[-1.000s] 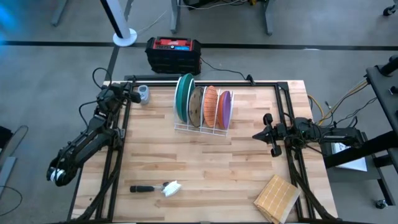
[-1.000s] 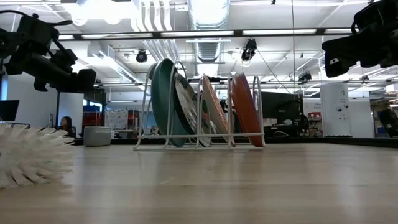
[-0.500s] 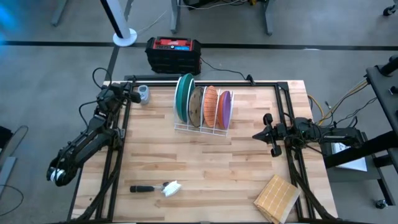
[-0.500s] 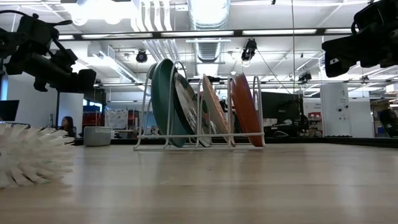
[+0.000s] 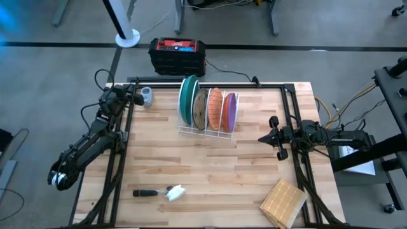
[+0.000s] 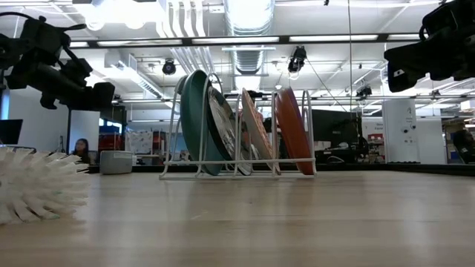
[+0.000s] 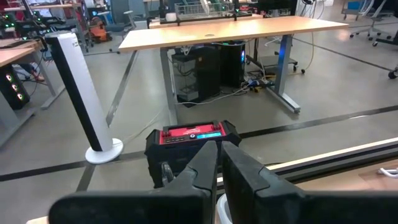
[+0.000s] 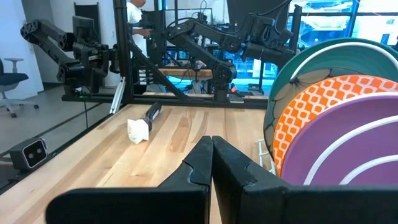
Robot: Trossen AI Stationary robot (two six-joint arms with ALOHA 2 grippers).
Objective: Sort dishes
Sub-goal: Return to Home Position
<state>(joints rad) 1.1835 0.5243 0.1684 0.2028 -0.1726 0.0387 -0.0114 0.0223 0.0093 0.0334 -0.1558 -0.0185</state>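
Four plates stand on edge in a white wire rack [image 5: 205, 131] at the table's far middle: the large teal-green plate [image 5: 187, 100], the brownish speckled plate [image 5: 200, 109], the orange plate [image 5: 216, 107] and the purple plate [image 5: 230, 110], left to right. Their lower rims sit in the rack's slots. My left gripper [image 5: 138, 97] hovers shut and empty at the far left corner. My right gripper [image 5: 262, 138] hovers shut and empty at the table's right side, right of the rack. The right wrist view shows the purple [image 8: 348, 162], orange [image 8: 311, 118] and teal [image 8: 305, 62] plates.
A dish brush [image 5: 159, 192] with a white head lies near the front left. A folded yellow checked cloth lies at the front right corner. A small grey cup [image 5: 147, 95] stands by my left gripper. A black and red box [image 5: 177, 55] sits on the floor beyond the table.
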